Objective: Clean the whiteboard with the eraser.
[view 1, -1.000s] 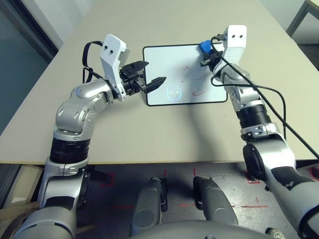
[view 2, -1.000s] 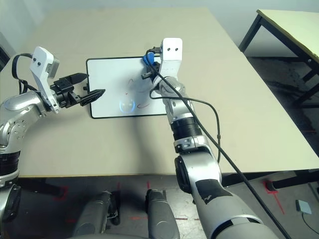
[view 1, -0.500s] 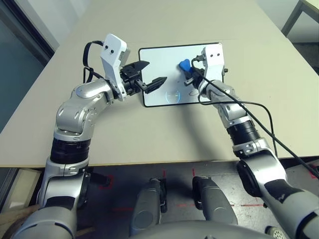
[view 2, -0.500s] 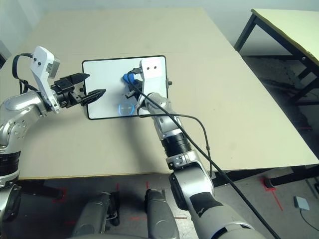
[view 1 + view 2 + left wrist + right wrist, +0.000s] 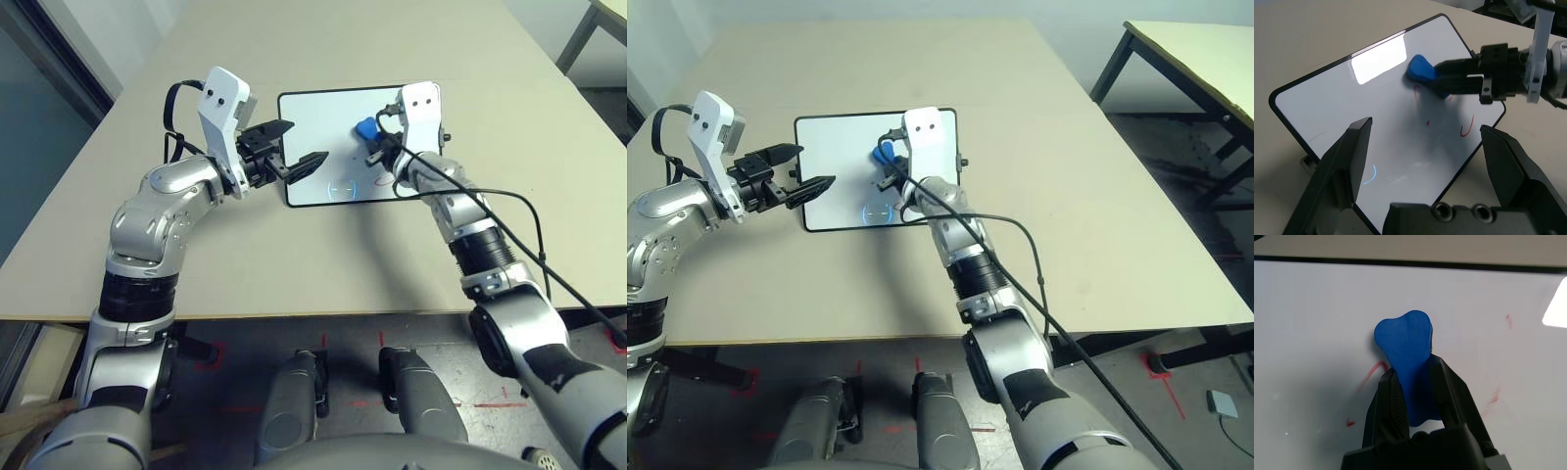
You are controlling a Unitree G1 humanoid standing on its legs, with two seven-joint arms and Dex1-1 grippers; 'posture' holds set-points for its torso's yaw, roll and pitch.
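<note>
Clamped on the eraser [image 5: 1406,363], the right gripper [image 5: 1415,382] pressed its blue block against the middle of the whiteboard [image 5: 313,117], which lay flat on the table [image 5: 294,255]. Nearer the robot, the left gripper [image 5: 294,157] hung spread wide and empty over the board's left edge. Red marks [image 5: 1467,128] remained beside the eraser, so wiping looked only partly done. No readable writing appeared.

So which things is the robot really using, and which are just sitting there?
Using:
- white rectangular black-framed whiteboard with red marks
- small bright blue eraser, clamped in the right gripper

Just there:
- beige table underneath
- second table with black legs
</note>
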